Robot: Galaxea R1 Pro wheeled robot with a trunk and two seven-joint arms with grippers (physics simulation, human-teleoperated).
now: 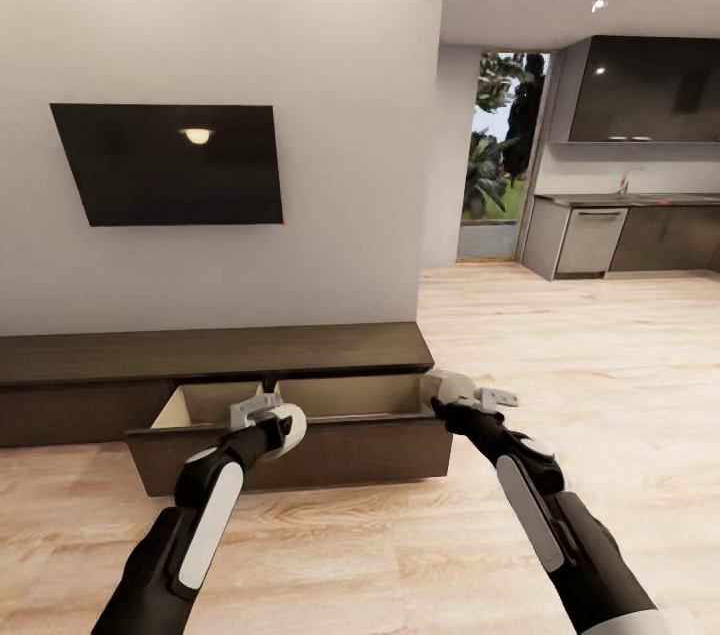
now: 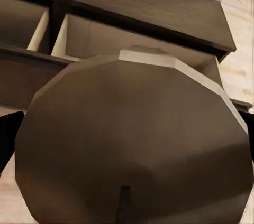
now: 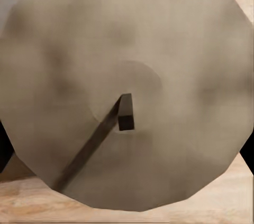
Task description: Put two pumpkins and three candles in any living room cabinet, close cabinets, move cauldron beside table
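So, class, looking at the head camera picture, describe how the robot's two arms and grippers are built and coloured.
Both arms are black, jointed tubes, each with a long white panel along the forearm. The wrists narrow to black segments and end in light grey metal brackets. The left gripper and the right gripper are pale grey to white at the head, with dark fingers seen at the edges of the wrist views. No loose cables or markings are visible.

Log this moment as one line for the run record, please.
left gripper: shut on candle | right gripper: shut on second candle | cabinet: drawer open | both over drawer
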